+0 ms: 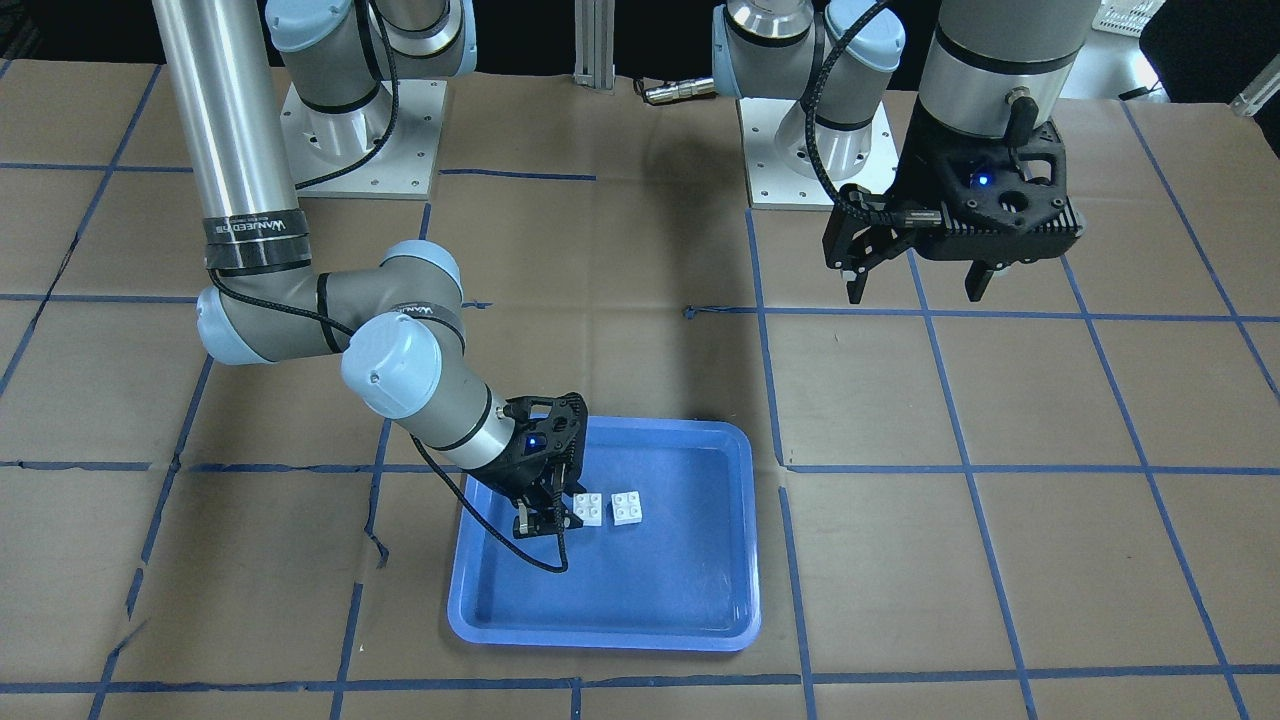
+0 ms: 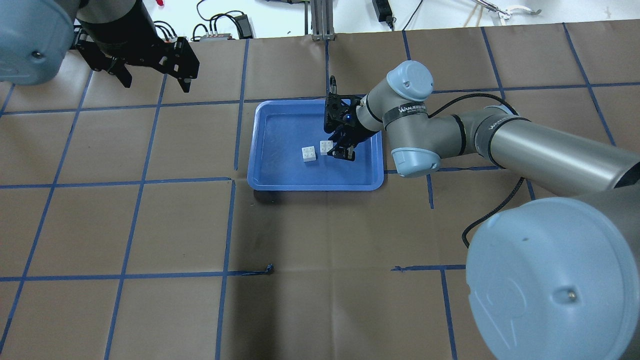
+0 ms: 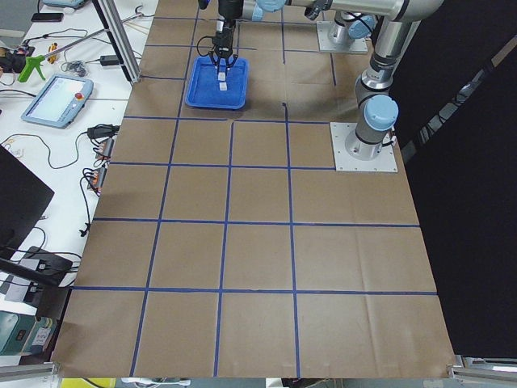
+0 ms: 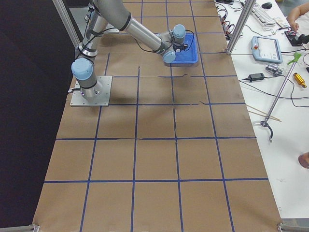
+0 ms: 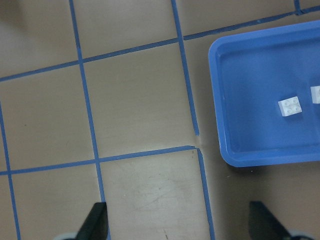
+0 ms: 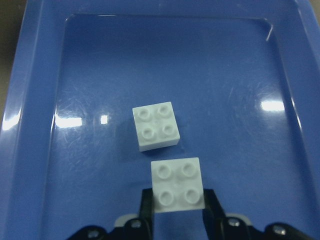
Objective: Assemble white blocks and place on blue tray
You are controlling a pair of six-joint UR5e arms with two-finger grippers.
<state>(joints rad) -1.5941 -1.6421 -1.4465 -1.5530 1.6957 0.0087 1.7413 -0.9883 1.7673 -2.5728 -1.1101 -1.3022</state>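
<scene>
Two white blocks are side by side, apart, one on the floor of the blue tray (image 1: 600, 640) and one held just above it. My right gripper (image 1: 560, 520) reaches low into the tray, its fingers closed against the sides of one white block (image 6: 177, 184), which is held just above the tray floor. The other white block (image 6: 155, 125) lies free just beyond it, studs up. In the overhead view the held block (image 2: 326, 146) is next to the right gripper (image 2: 340, 151) and the free block (image 2: 309, 153) is to its left. My left gripper (image 1: 917, 290) is open and empty, raised over the bare table far from the tray (image 2: 315, 187).
The table is covered in brown paper with blue tape lines. The arm bases (image 1: 360, 130) stand on plates at the robot's side. The left wrist view shows the tray's corner (image 5: 260, 161) and the free block (image 5: 290, 106).
</scene>
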